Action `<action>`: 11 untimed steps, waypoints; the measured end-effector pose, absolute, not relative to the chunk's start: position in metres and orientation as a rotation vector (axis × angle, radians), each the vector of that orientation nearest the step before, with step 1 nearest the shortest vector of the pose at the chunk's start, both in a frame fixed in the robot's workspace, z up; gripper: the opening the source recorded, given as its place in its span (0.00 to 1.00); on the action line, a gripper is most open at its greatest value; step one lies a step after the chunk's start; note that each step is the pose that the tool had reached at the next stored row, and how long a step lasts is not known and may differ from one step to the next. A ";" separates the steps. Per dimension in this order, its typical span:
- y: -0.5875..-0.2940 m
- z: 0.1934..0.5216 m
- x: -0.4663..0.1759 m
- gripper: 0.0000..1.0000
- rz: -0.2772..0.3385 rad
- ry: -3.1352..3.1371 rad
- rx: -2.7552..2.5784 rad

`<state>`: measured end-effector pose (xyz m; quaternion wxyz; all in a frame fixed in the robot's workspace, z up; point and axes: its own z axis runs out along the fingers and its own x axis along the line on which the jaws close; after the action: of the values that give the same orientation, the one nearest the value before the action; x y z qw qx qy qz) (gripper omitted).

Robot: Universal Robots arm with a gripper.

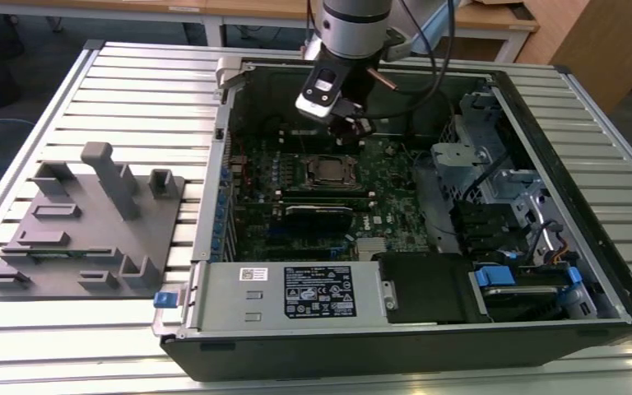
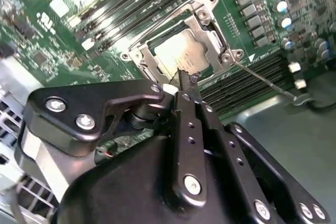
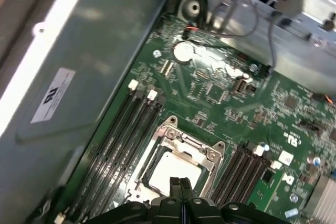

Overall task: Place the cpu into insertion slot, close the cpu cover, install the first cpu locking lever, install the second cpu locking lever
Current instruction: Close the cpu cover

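Your claw (image 1: 351,125) hangs inside the open computer case (image 1: 579,206), low over the green motherboard (image 3: 220,93) and just beside the socket on the side away from the power supply (image 1: 294,292). In both wrist views its two black fingers are pressed together with nothing between them, and their tips (image 2: 185,77) (image 3: 180,184) sit right at the edge of the socket. You cannot tell from these pictures whether the tips touch metal or hover just above it.

The cpu (image 2: 181,53) lies seated in the insertion slot (image 2: 209,10), its pale metal top facing up and framed on all sides. The cpu cover (image 2: 149,61) appears to lie flat around it, its square cut-out showing the chip. In the first wrist view you see the same arrangement: the chip (image 3: 173,174) inside the silver frame (image 3: 149,158).

One thin wire lever (image 2: 262,80) runs out from the socket's corner across the long black memory slots (image 2: 252,85) – it is not latched.

The case rests on a slatted metal tabletop (image 1: 129,90). A grey moulded fixture (image 1: 85,222) sits on that tabletop at the exterior view's left, well apart from the claw.
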<state>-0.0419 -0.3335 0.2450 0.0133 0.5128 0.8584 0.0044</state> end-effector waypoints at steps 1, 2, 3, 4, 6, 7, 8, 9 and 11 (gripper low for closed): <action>-0.334 0.245 -0.042 0.10 0.014 2.689 1.572; -0.334 0.245 -0.042 0.10 0.014 2.702 1.550; -0.334 0.245 -0.042 0.10 0.015 2.713 1.531; -0.334 0.245 -0.042 0.10 0.015 2.724 1.512; -0.334 0.245 -0.042 0.10 0.016 2.744 1.476; -0.334 0.245 -0.042 0.10 0.016 2.754 1.457; -0.334 0.245 -0.042 0.10 0.016 2.763 1.439; -0.334 0.245 -0.042 0.10 0.016 2.774 1.418; -0.334 0.245 -0.042 0.10 0.017 2.794 1.378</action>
<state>-0.0419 -0.3335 0.2449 0.0129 0.4423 0.8968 0.0055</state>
